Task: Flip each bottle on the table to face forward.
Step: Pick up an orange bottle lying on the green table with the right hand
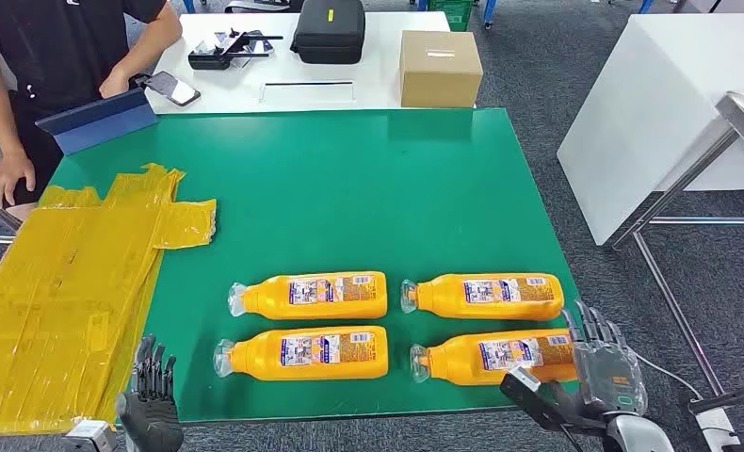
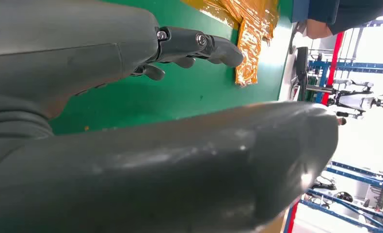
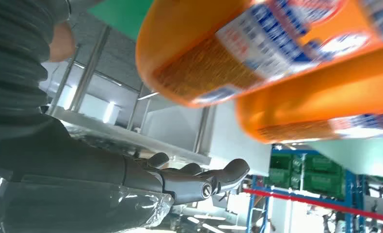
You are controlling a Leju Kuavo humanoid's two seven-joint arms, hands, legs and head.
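Several orange bottles lie on their sides on the green table (image 1: 349, 188), caps pointing left, labels up. Back row: one bottle (image 1: 310, 295) and another (image 1: 484, 296). Front row: one bottle (image 1: 302, 354) and another (image 1: 493, 357). My right hand (image 1: 602, 363) stands open at the table's front right corner, just right of the front right bottle's base, fingers spread, holding nothing. The right wrist view shows that hand (image 3: 131, 184) with two bottle bases (image 3: 214, 58) close by. My left hand (image 1: 152, 400) is open at the front left edge, empty, and its fingers (image 2: 199, 43) hover over the green top.
Crumpled yellow plastic sheeting (image 1: 67, 282) covers the table's left side. A person (image 1: 57, 56) sits at the back left near a blue tablet (image 1: 100, 120). A white table behind carries a cardboard box (image 1: 440, 68) and a black case (image 1: 329, 30). A metal frame (image 1: 688, 188) stands to the right.
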